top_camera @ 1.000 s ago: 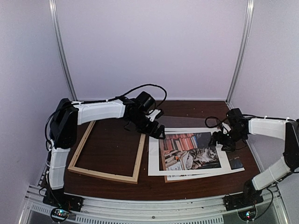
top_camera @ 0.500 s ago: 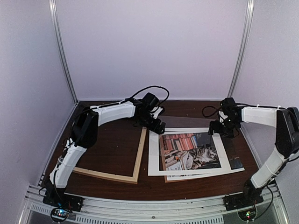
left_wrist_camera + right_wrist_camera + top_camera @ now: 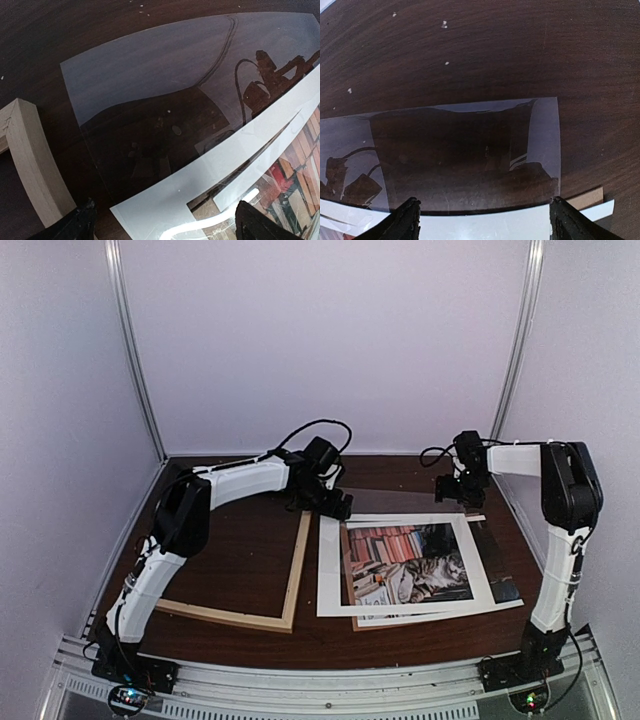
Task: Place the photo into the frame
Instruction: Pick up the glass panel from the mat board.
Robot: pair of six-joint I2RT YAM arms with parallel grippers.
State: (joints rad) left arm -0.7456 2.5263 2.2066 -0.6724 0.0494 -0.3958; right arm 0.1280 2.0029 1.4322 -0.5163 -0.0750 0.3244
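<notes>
clear plastic sheet (image 3: 150,90) overlaps the white-bordered cat photo (image 3: 405,562), so your gaping left pincer (image 3: 167,222) and right pincer (image 3: 485,217) might drag the print askew.

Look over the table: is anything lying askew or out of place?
Yes. The photo lies crooked on a brown board, whose corner pokes out past its edge. A clear sheet overlaps its far border and juts beyond it. The frame sits empty beside them.
</notes>
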